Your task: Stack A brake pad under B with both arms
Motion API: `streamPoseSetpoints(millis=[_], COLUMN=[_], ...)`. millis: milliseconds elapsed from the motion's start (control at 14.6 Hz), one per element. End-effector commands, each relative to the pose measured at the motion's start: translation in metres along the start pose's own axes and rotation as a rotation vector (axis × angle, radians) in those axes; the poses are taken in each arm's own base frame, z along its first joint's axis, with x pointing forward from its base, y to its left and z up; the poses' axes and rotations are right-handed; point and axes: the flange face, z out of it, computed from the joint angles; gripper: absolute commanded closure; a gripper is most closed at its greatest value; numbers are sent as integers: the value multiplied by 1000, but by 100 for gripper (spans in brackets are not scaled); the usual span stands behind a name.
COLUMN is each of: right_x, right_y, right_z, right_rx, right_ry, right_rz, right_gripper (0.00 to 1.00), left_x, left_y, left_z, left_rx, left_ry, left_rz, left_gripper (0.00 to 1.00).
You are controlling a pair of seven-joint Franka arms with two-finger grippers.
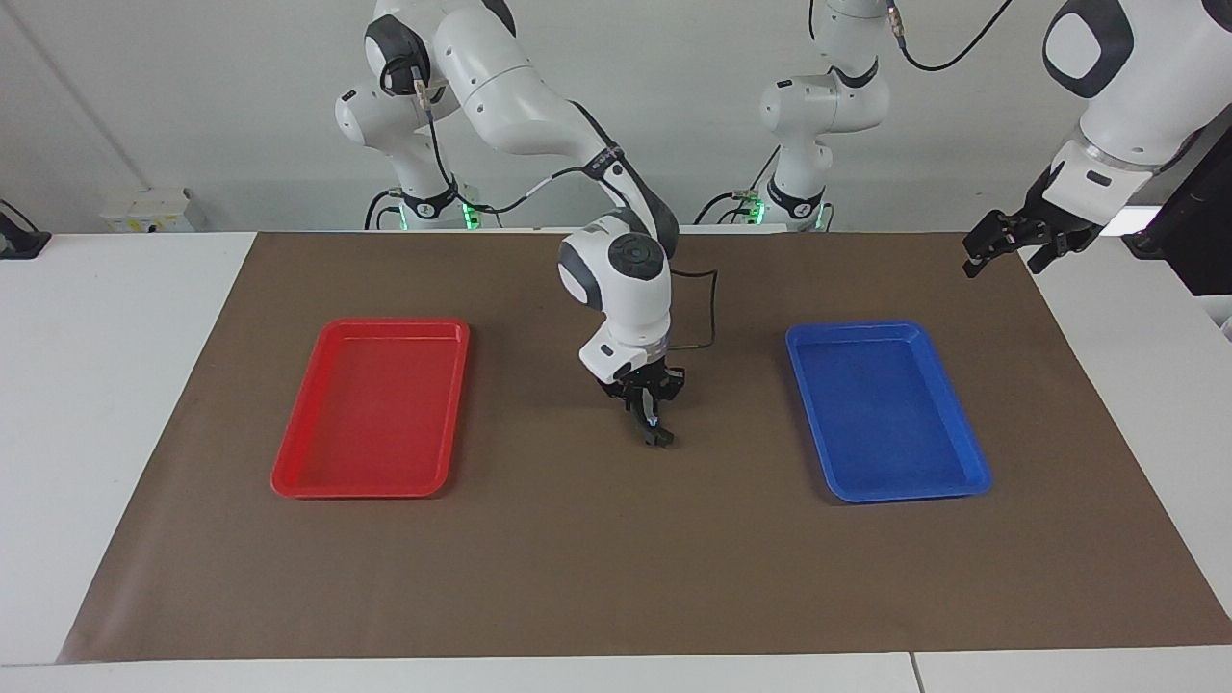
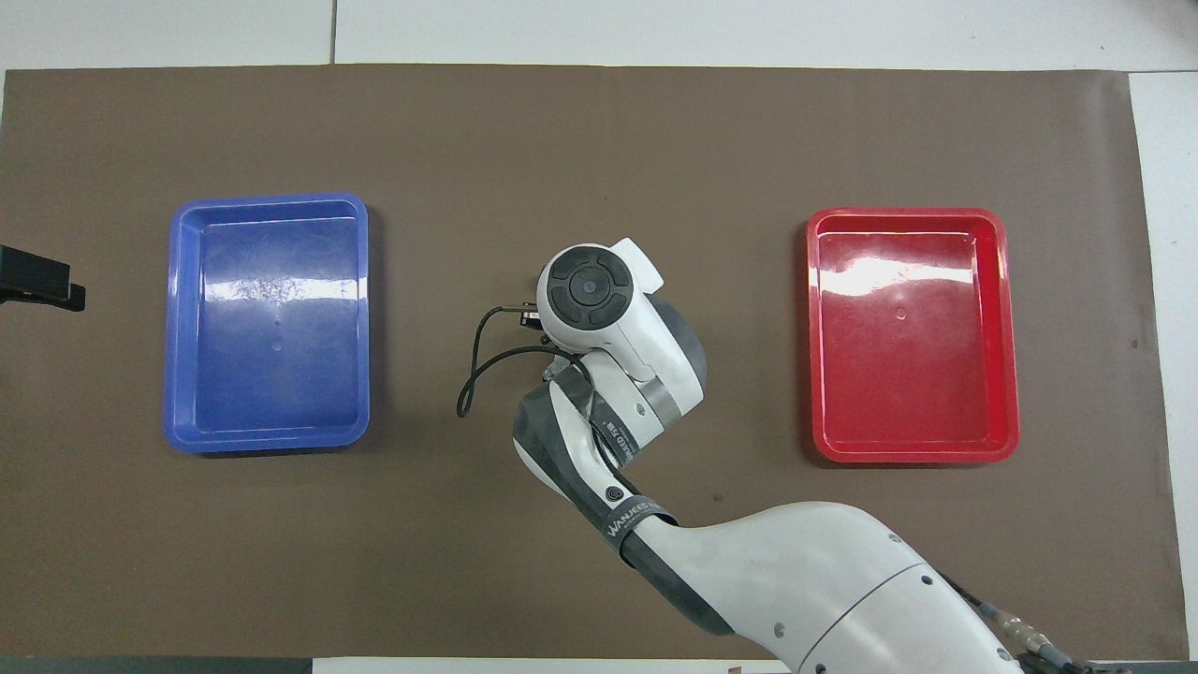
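Neither the short dark brake pad nor the long crescent piece B shows plainly in either view. My right gripper points straight down, low over the middle of the brown mat, between the two trays. A small dark bit sits at its tips; I cannot tell what it is. In the overhead view the right arm's wrist covers that spot. My left gripper is open and empty, raised over the mat's corner at the left arm's end, and waits; its black tip shows in the overhead view.
An empty red tray lies toward the right arm's end of the mat and shows in the overhead view. An empty blue tray lies toward the left arm's end and shows there too. My two white arms with green-lit bases stand at the table's edge.
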Motion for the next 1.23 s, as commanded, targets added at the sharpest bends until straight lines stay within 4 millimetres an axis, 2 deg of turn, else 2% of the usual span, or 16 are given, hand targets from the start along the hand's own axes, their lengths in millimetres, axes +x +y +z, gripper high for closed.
streamPoseSetpoints(millis=[0, 69, 274, 411, 548, 823, 891, 1028, 1165], right_x=[1, 1, 3, 7, 21, 71, 78, 96, 104], right_y=[0, 0, -2, 3, 20, 97, 117, 171, 214], right_z=[2, 2, -9, -13, -45, -114, -133, -174, -198], right_rx=[12, 7, 10, 6, -3, -43, -51, -65, -89], right_ry=[6, 8, 13, 16, 41, 106, 106, 102, 75], right_rz=[-12, -15, -18, -6, 8, 53, 43, 49, 25], right_gripper=[22, 0, 0, 0, 0, 0, 0, 0, 0], left_x=[-6, -6, -6, -6, -6, -6, -6, -6, -6], left_y=[-3, -3, -3, -3, -3, -3, -3, -3, -3], left_z=[-4, -3, -4, -4, -4, -4, -4, -4, -3], left_rx=[13, 13, 13, 13, 13, 13, 13, 13, 13], left_ry=[-6, -7, -6, -6, -6, -6, -6, -6, -7], left_rz=[1, -1, 1, -1, -1, -1, -1, -1, -1], left_gripper=[1, 1, 1, 1, 1, 1, 1, 1, 1])
